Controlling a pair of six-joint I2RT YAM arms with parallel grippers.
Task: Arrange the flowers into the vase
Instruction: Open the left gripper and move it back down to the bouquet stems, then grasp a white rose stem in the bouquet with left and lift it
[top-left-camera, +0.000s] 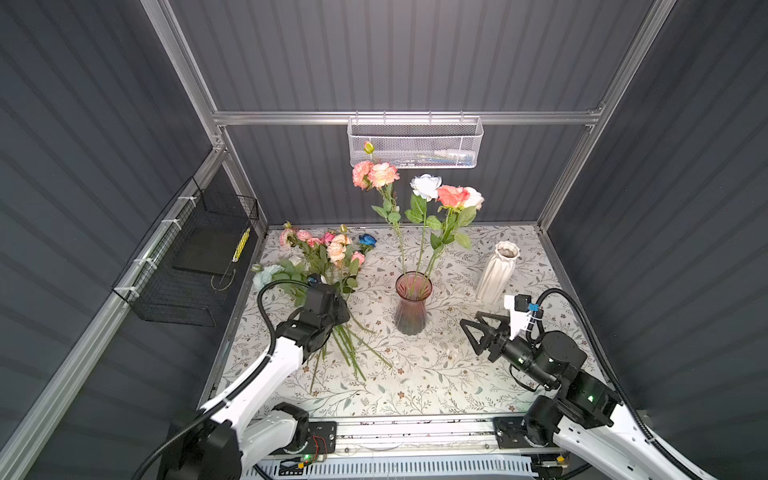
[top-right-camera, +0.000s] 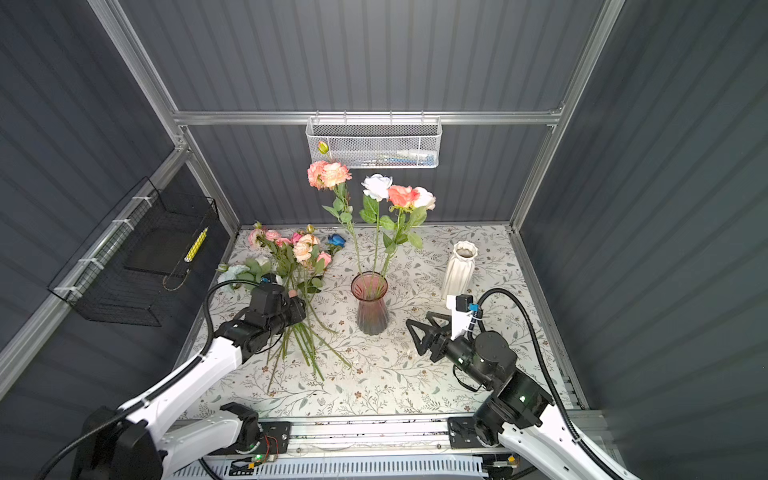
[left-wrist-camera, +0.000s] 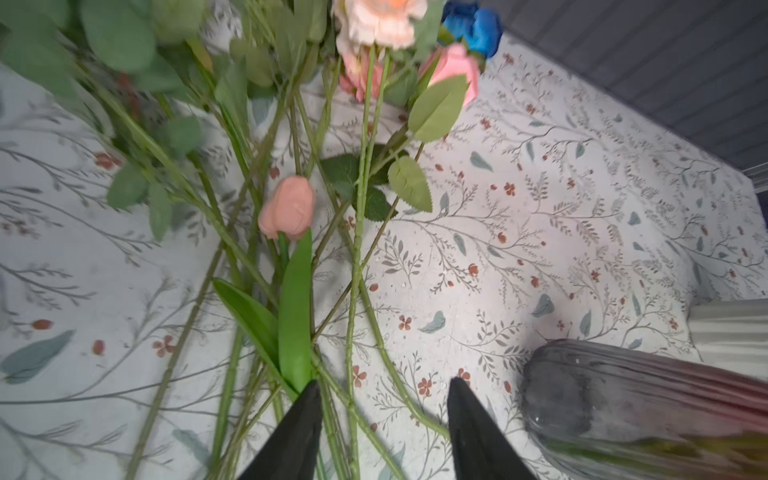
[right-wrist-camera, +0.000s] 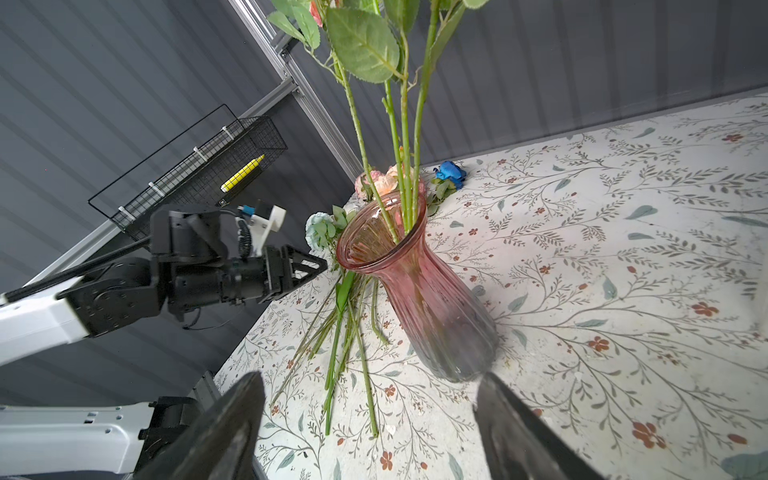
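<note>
The left gripper (left-wrist-camera: 382, 384) hangs just above the loose flowers (top-left-camera: 332, 257), which lie in a heap on the table (top-left-camera: 436, 374) with the blooms ahead of it and the stem ends fanning back beneath it. Its fingers (left-wrist-camera: 299, 432) stand apart with several stems (left-wrist-camera: 353, 316) running between and under them, and they clamp nothing, so it looks lined up to pinch one stem low down, where there are fewest leaves. A peach tulip (left-wrist-camera: 289, 208) lies straight ahead of it. The vase (top-left-camera: 412, 305) stands just beside this gripper, toward the other arm, and already holds a few tall flowers (top-left-camera: 424, 195) that lean on its rim. The right gripper (right-wrist-camera: 370, 374) is spread wide and empty, up around the height of the vase's mouth and pointed at it from a short way off, probably waiting to steady the glass or take a stem. A white vase (top-left-camera: 498, 270) stands empty beyond it.
</note>
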